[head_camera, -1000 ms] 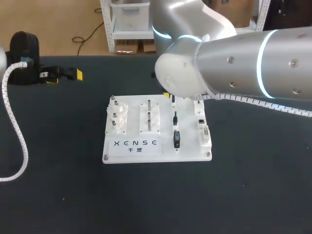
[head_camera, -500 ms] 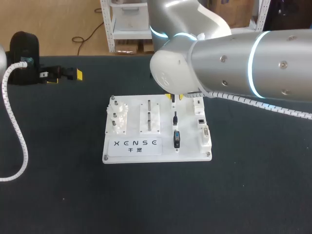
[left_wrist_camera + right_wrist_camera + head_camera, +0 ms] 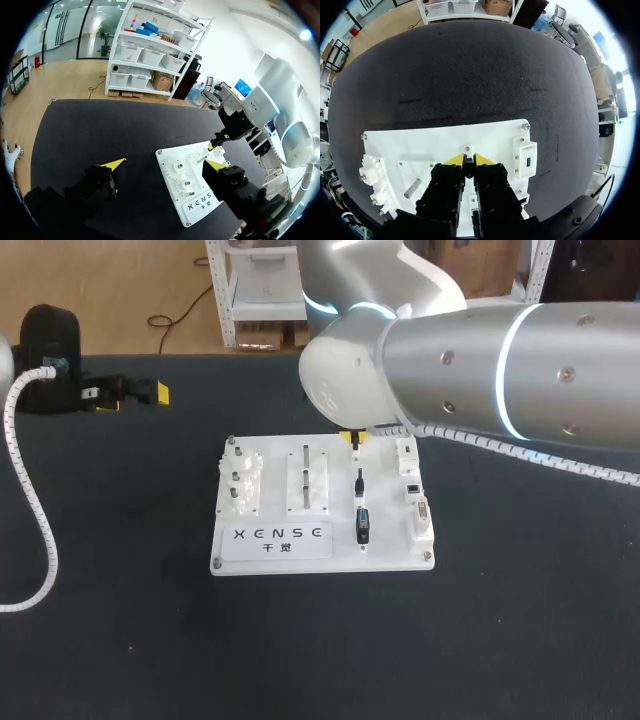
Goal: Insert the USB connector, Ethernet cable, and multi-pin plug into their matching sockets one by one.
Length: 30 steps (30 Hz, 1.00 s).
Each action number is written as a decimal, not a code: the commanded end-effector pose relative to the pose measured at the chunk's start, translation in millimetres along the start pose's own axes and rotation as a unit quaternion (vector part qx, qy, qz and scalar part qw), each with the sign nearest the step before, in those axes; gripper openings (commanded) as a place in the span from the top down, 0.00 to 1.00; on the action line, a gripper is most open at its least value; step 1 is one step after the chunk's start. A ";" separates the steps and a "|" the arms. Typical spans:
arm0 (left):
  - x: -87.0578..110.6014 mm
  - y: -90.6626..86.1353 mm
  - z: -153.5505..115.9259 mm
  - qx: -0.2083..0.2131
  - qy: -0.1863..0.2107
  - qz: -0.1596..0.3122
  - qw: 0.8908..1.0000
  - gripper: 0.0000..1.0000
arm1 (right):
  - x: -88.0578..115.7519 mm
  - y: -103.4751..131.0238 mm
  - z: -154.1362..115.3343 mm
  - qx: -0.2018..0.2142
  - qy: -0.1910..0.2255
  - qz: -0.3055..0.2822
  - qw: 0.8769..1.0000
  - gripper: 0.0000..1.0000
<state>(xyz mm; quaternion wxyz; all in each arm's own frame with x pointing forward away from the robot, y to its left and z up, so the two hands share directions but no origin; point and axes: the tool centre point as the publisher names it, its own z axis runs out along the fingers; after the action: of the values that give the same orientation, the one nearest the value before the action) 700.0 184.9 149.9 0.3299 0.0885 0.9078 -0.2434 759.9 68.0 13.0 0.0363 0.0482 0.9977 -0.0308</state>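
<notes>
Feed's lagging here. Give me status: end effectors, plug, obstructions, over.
Left end effector open, parked off the board. Right end effector shut on the far plug, not yet in its socket. Nothing blocking the socket.

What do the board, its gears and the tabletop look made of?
Board: white, smooth, slightly glossy, flat with screws at the corners; probably plastic, acrylic or printed, can't tell which.
Gears: white, toothed; likely moulded or printed plastic.
Tabletop: black, matte, no glare; looks like a rubber or fabric mat, not bare metal.
</notes>
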 end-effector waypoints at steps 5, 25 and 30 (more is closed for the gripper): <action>0.0 0.0 0.0 0.000 0.000 0.000 1.000 0.00 | 3.7 -4.7 -10.4 -0.015 -0.020 -0.005 1.000 1.00; 0.0 0.0 0.0 0.000 0.000 0.000 1.000 0.00 | 7.0 -54.9 -42.6 -0.039 -0.076 0.015 0.996 1.00; 0.0 0.0 0.0 0.000 0.000 0.000 1.000 0.00 | 5.5 -71.0 -35.4 -0.029 -0.077 0.015 0.997 1.00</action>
<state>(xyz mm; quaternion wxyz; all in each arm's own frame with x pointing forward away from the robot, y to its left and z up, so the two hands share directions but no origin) 700.0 184.9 149.9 0.3299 0.0885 0.9078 -0.2434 751.2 8.6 54.0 0.0763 0.0598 0.9952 -0.0120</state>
